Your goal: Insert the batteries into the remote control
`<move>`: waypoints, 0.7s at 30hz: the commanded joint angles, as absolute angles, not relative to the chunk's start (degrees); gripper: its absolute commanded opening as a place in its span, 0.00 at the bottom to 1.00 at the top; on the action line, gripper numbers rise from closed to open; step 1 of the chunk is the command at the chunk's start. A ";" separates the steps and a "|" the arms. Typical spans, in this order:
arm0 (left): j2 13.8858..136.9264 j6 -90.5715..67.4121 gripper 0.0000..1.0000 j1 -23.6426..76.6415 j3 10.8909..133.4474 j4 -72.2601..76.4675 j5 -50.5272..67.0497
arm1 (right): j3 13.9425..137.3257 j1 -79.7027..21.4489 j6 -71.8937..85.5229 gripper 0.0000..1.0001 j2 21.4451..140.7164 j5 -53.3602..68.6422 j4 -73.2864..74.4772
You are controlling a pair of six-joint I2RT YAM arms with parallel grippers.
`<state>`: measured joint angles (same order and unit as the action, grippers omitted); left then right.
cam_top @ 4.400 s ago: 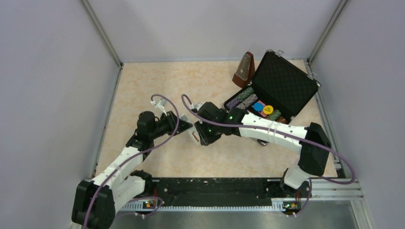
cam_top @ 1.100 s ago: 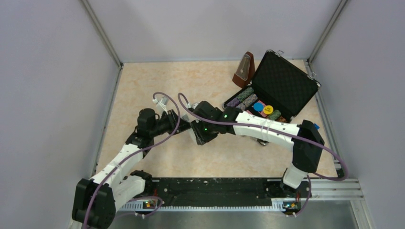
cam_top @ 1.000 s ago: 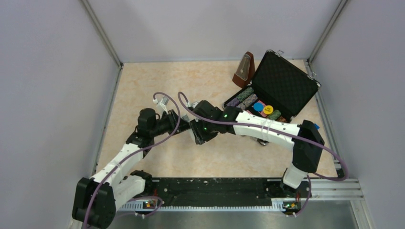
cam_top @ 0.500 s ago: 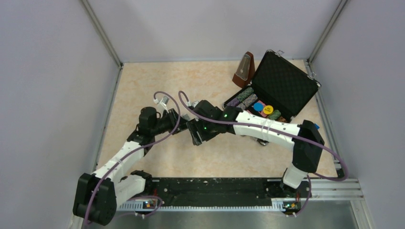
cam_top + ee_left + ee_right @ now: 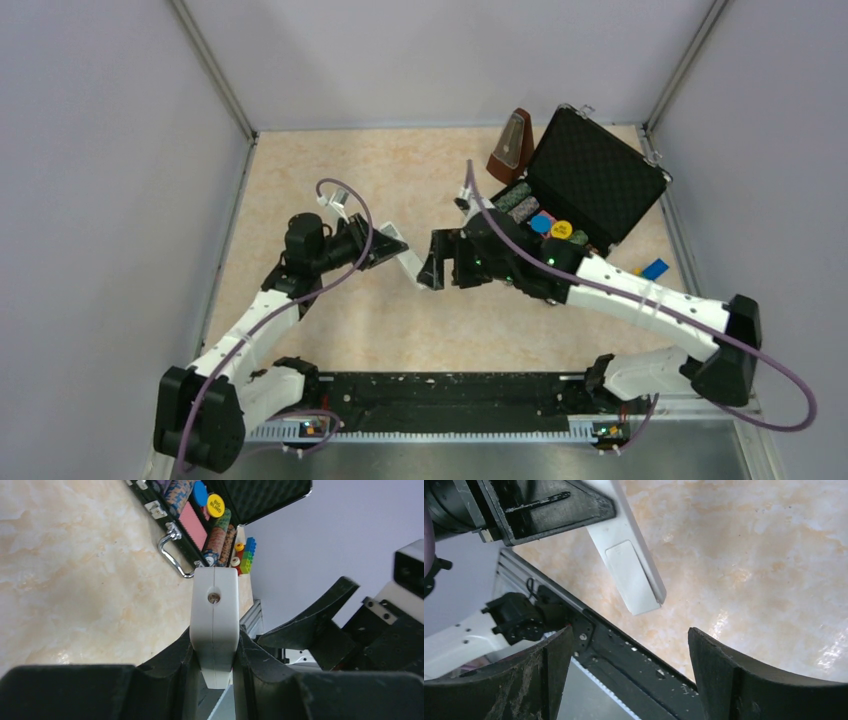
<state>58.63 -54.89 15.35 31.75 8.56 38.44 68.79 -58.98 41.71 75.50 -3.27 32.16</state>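
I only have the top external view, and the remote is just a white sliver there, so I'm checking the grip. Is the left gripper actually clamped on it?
Observer: Yes. Left wrist view shows the left gripper shut on the remote, touching both sides.
Operator: Right gripper holding anything?
Observer: No, the right gripper is open and empty.
Operator: Battery cover off?
Observer: Seemingly on: right wrist view shows a closed panel on the remote.

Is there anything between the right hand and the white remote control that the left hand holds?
Nothing visible stands in the way. The slim white rectangular remote control sticks out of the left hand, which is shut on it. Its free end points toward the open right hand, and no object lies in the gap between them.
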 commanded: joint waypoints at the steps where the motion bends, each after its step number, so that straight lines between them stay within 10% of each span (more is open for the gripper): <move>1: 54.68 -59.19 0.00 15.11 37.13 11.23 39.28 | 61.34 -58.62 55.04 0.83 67.67 -8.35 19.10; 21: 50.33 -80.46 0.00 15.21 36.54 16.43 39.18 | 49.89 -58.71 69.30 0.78 63.67 -12.06 -7.27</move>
<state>51.94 -76.95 15.35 36.58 10.83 38.37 50.96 -58.98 66.76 65.08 -10.48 -1.06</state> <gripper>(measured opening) 0.296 0.800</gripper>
